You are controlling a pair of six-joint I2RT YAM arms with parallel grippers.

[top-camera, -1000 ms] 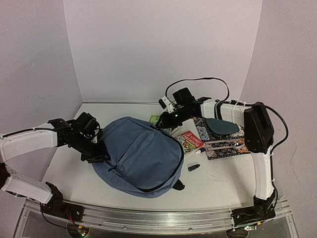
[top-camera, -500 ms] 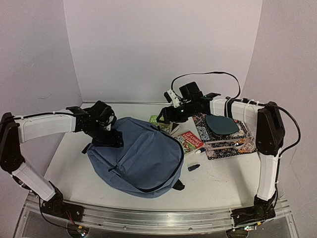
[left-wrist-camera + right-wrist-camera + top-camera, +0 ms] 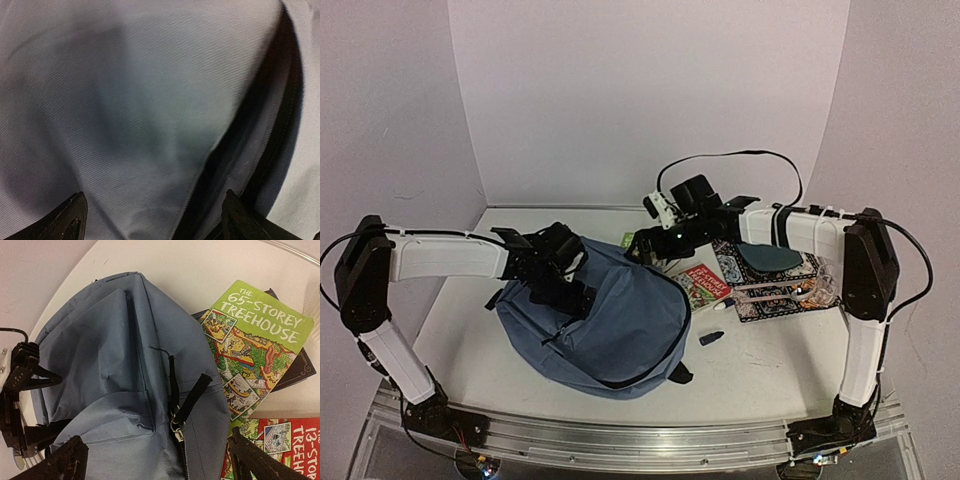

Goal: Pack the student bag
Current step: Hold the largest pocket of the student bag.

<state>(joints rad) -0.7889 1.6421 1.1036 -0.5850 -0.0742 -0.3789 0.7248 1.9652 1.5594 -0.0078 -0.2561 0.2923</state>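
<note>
The student bag [image 3: 610, 320] lies flat in the middle of the table, slate-blue with its zipper closed. My left gripper [image 3: 570, 278] hovers open over the bag's upper left part. In the left wrist view [image 3: 152, 220] its fingers stand wide apart with only blue fabric [image 3: 125, 100] and a dark seam below them. My right gripper [image 3: 645, 245] is open at the bag's far edge. In the right wrist view [image 3: 157, 462] two black zipper pulls [image 3: 187, 400] lie just ahead of the spread fingers, untouched.
A green Treehouse book [image 3: 250, 345] lies beside the bag's top, with a red one [image 3: 705, 283] to its right. Further right lies a patterned book [image 3: 770, 295] carrying a dark teal pouch [image 3: 767, 255] and pencils. A small dark object [image 3: 711, 338] sits near the bag.
Both grippers have opened wide. The left arm has swung right from the bag's left edge onto its upper part. The right gripper has stayed at the far edge.
</note>
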